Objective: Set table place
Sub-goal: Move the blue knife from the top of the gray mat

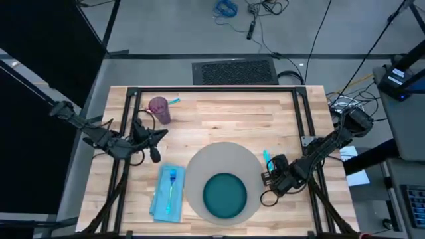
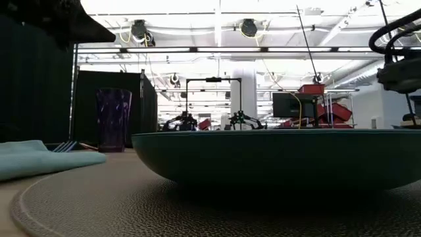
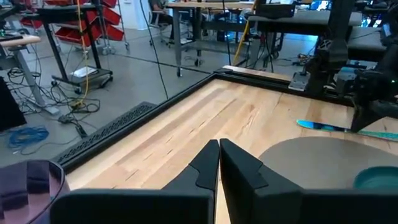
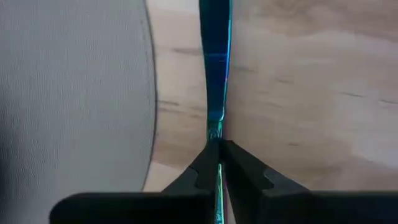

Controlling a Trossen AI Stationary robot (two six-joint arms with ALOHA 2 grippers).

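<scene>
The butcher-block table (image 1: 232,116) is taking up most of the floor here, its black frame running along the edges, and the round grey placemat (image 1: 206,166) is lying at the near middle of it, much wider than the dark teal plate (image 1: 224,196) that is sitting on its front half. To the left of the placemat a light blue folded napkin (image 1: 163,196) is lying flat on the wood with a blue fork (image 1: 171,186) resting on top of it, and farther back on the left a purple tumbler (image 1: 159,109) is standing upright. The right gripper (image 1: 271,174) is reaching in low just beside the right edge of the placemat, its jaws pressing together on a thin blue utensil (image 4: 215,62) that is stretching out along the wood next to the placemat; it looks like a knife, though the blade is hard to make out from here. The utensil is lying beside the placemat rather than on it. The left gripper (image 1: 154,136) is hanging over the left part of the table between the tumbler and the napkin, its fingers (image 3: 205,168) closing flat against each other with nothing between them.
</scene>
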